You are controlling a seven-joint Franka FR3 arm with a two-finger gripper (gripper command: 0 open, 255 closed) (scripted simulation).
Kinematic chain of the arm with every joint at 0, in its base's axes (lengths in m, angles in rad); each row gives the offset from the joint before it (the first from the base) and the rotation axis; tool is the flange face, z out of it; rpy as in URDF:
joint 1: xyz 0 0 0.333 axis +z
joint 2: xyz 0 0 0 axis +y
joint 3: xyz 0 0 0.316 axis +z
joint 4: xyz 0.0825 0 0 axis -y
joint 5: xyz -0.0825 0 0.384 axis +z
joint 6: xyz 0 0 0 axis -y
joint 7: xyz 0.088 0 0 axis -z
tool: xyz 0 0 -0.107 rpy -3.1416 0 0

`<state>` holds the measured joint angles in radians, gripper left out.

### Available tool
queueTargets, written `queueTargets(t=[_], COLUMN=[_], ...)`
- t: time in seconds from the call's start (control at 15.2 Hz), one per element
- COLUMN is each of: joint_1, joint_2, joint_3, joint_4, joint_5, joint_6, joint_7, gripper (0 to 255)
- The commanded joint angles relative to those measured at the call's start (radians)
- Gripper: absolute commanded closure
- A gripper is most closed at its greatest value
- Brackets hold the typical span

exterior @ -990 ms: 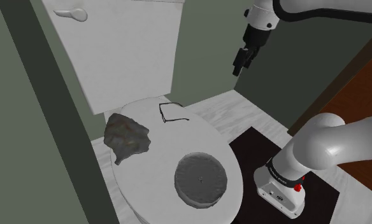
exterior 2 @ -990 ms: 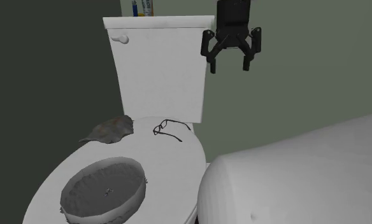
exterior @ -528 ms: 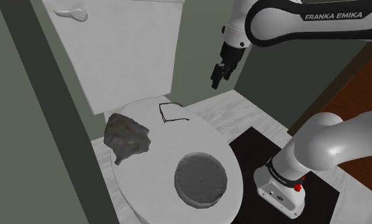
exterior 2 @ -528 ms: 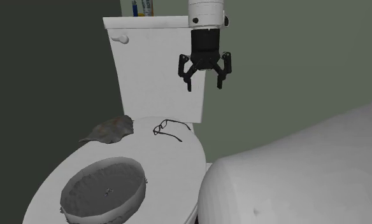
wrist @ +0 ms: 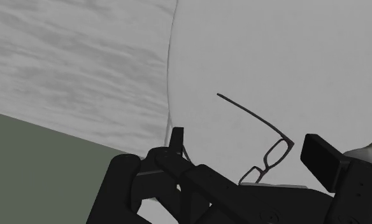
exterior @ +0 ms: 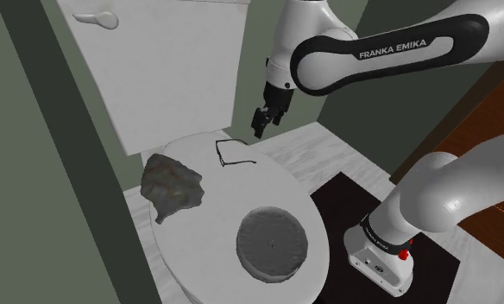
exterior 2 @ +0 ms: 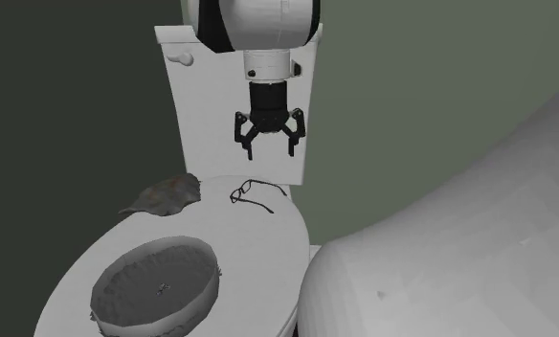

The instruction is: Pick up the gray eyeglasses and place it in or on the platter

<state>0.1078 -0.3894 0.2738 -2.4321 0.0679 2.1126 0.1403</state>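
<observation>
Shoulder view gives the whole scene: a white toilet tank [exterior: 173,69] and, in front of it, the closed toilet lid [exterior: 259,186], which carries all the things. The white arm [exterior: 388,52] reaches over the lid from the shoulder view's right. Near the front edge of the lid lies the platter [exterior: 272,246], a round gray dish with a low wall and nothing in it. At the lid's edge on the shoulder view's left lies a crumpled brownish-gray lump [exterior: 174,183]. The eyeglasses [exterior: 223,155] lie flat near the back edge of the lid, close to the tank and well apart from the platter. They are dark and thin-framed, and in the wrist view one temple stretches out straight from the lenses.

The hand [exterior 2: 270,151] hangs above the eyeglasses without touching them. Its fingers [wrist: 321,156] are spread apart and nothing is between them.

I judge the eyeglasses to be very light and rather stiff, but thin and easy to bend or break, so only a gentle squeeze is suitable. They lie low on a smooth lid and may slide away if one finger reaches them first. The best place to take hold seems to be the front frame at the bridge, with the fingers across it. The long temple is too thin, and the rest would swing from it.
</observation>
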Motion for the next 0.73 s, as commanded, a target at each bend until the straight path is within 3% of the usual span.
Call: queueTargets(t=[0.0, 0.66], joint_1=[0.005, 0.026], joint_2=[0.06, 0.392], joint_3=[0.027, 0.137], joint_4=[0.007, 0.146], joint_5=[-0.004, -0.136], joint_6=[0.06, 0.262], joint_7=[0.032, 0.24], gripper=[0, 0])
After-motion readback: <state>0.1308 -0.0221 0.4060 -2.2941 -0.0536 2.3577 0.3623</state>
